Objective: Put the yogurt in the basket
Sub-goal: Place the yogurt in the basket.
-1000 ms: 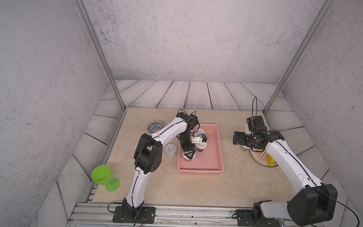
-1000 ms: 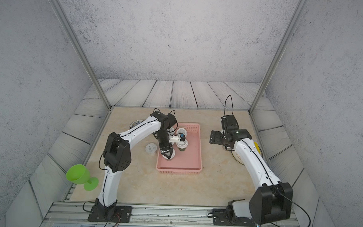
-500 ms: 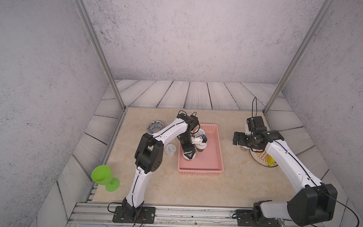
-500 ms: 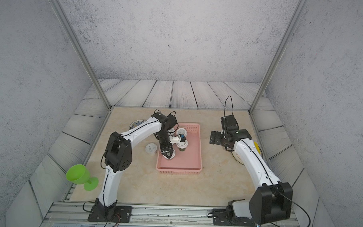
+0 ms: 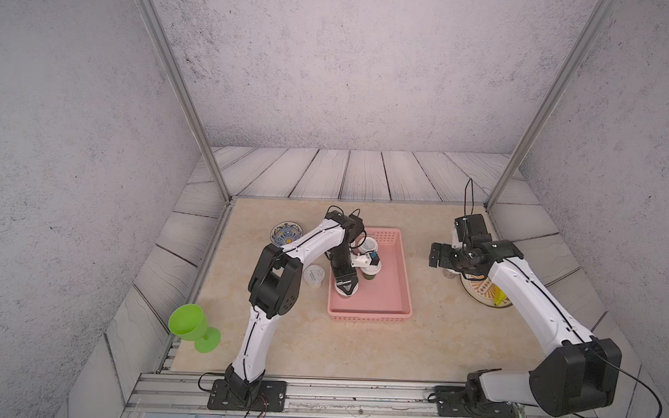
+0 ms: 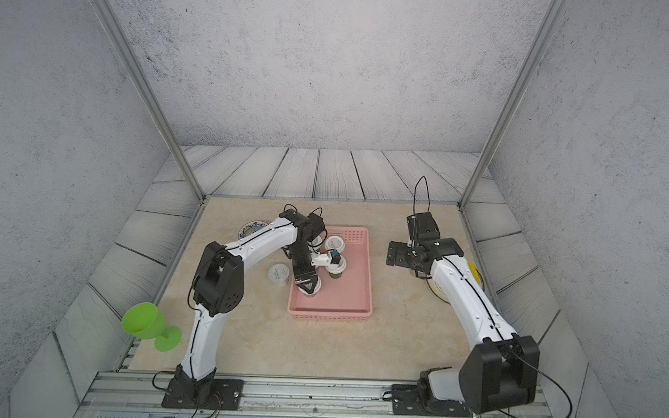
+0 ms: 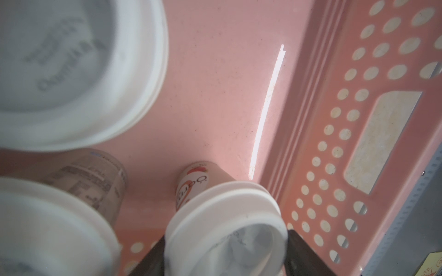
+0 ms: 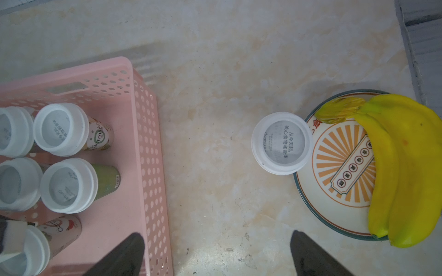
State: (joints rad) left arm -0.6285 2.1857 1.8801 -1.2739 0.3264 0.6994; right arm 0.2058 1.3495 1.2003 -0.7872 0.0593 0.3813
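Pink basket at the centre of a top view, partly filled: the right wrist view shows five yogurt cups inside it, four standing at the left edge of the frame around a green-filled cup, and a fifth, the held cup, at lower left. That cup sits low over the basket floor, near the perforated wall in the left wrist view, with the left tool clenched on its lid; whether it rests on the floor cannot be told. Two cups remain outside on the beige surface: one loose cup just left of the basket in both top views, and another stray cup at centre right of the right wrist view, touching or just beside the rim of the banana plate. The right tool hangs above the bare surface between basket and plate, its dark fingers spread wide and carrying nothing. By this count the job looks roughly two-thirds done, with one cup to release and two to collect
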